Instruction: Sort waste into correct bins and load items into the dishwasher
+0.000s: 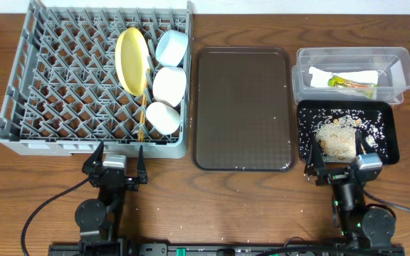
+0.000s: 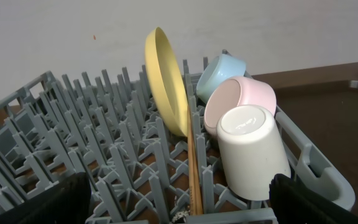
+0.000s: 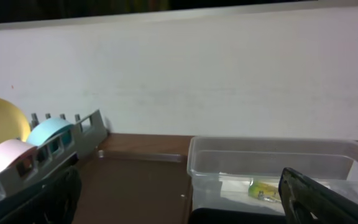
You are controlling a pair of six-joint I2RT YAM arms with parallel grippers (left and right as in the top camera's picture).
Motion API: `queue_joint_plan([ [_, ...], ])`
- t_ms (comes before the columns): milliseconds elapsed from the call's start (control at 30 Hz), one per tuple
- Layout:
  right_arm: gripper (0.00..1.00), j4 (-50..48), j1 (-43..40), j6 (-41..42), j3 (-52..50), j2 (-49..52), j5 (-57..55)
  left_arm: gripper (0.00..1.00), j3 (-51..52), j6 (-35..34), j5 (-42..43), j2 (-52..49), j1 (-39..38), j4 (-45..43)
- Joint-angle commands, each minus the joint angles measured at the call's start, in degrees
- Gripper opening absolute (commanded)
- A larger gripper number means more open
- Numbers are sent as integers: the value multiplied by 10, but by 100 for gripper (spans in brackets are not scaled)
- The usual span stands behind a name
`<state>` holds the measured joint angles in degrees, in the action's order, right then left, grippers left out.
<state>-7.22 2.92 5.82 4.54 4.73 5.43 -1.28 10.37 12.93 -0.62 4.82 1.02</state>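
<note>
Grey pegged rack (image 1: 20,107) sits at 10 o'clock on the bench (image 1: 262,206). On its right side a yellow plate (image 1: 132,60) stands on edge. Beside it, from 12 to 6 o'clock, are a blue bowl (image 1: 171,47), a white bowl (image 1: 169,84) and a white cup (image 1: 162,118). Chopsticks (image 1: 143,117) lie just left of the cup. Clear tub (image 1: 404,60) at 2 o'clock holds a white napkin (image 1: 347,74) and a yellow-green wrapper (image 1: 352,84). Black tray (image 1: 389,146) at 4 o'clock has beige rice scraps (image 1: 337,140) heaped in it, with loose grains around. Brown tray (image 1: 244,107) lies between the rack and the bins.

Left wrist view only: the cup is upside down, leaning, with its base up, the white bowl looks pinkish, and the plate is slightly tilted. Right wrist view only: the wrapper shows through the tub wall.

Left pincer (image 1: 117,158) is released, wide and empty at the rack's 6 o'clock edge, with the cup near at 1 o'clock, apart. Right pincer (image 1: 338,160) is released and empty at the black tray's near edge, with the scraps just at 12 o'clock.
</note>
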Motion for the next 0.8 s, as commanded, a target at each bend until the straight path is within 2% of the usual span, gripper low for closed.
queue_joint_plan([
  [0, 99, -8, 6, -8, -30, -34, -9, 93, 10, 1, 4, 4, 3, 19],
  [200, 99, 16, 6, -10, -42, -45, -16, 93, 10, 1, 4, 4, 3, 19],
  [367, 99, 115, 6, -12, -42, -45, -26, 93, 10, 1, 4, 4, 3, 19],
  [767, 99, 113, 6, -12, -42, -44, -36, 93, 10, 1, 4, 4, 3, 19],
])
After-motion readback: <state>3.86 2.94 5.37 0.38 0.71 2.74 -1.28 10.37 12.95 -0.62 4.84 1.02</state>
